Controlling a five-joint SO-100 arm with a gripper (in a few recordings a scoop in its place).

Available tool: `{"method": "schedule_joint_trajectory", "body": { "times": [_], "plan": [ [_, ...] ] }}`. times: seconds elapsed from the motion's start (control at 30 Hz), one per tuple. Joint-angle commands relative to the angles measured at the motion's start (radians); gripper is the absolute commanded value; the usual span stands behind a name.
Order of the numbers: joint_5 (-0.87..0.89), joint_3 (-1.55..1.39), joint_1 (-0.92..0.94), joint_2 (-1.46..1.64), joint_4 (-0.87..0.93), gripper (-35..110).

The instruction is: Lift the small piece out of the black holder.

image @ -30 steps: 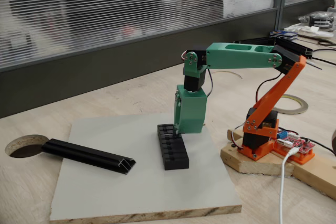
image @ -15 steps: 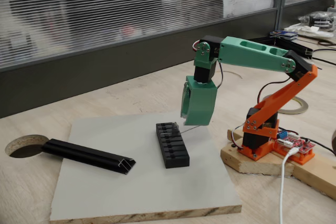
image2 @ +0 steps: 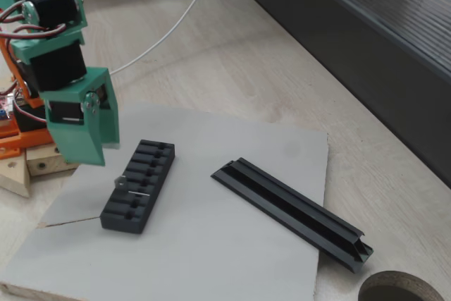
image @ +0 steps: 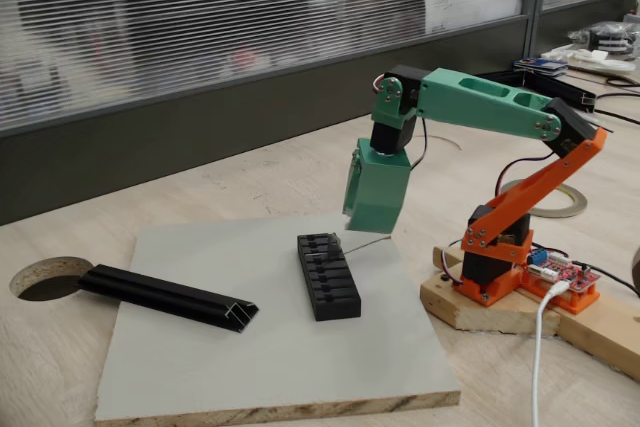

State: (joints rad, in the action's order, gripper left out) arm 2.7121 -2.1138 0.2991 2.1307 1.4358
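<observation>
The black holder [image: 328, 278] [image2: 137, 185] lies flat on the grey board, its slots facing up. My green gripper [image: 368, 231] [image2: 99, 161] hangs just above the holder's end nearest the arm, jaws open. A thin grey wire [image: 367, 240] sticks out sideways from the holder. At the wire's other end sits the small piece [image2: 120, 181], a tiny grey tab, raised slightly above the holder's edge. In the view facing the window the tab is small but can be made out. One slot holds a pale sliver [image2: 139, 193].
A long black rail [image: 170, 299] [image2: 292, 209] lies on the grey board [image: 260, 367] [image2: 211, 259] beside the holder. A round hole [image: 50, 277] [image2: 402, 288] is cut in the wooden table. The arm's orange base [image: 500, 267] stands on a wood block, and a white cable [image2: 169, 26] runs beside it.
The gripper has risen from the holder's end, first up and right, then slightly back. The wire and tab have stayed on the holder.
</observation>
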Motion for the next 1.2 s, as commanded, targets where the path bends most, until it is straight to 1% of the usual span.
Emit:
{"method": "schedule_joint_trajectory", "body": {
  "times": [0.0,0.1,0.43,0.67,1.17],
  "plan": [
    [-0.101,0.005,0.031,-0.043,-0.015,31],
    [-0.152,0.003,0.031,-0.048,-0.014,31],
    [-0.150,0.002,0.034,-0.052,-0.018,31],
    [-0.150,0.012,0.034,-0.178,-0.147,31],
    [-0.150,0.009,0.034,-0.195,-0.155,31]
  ]
}}
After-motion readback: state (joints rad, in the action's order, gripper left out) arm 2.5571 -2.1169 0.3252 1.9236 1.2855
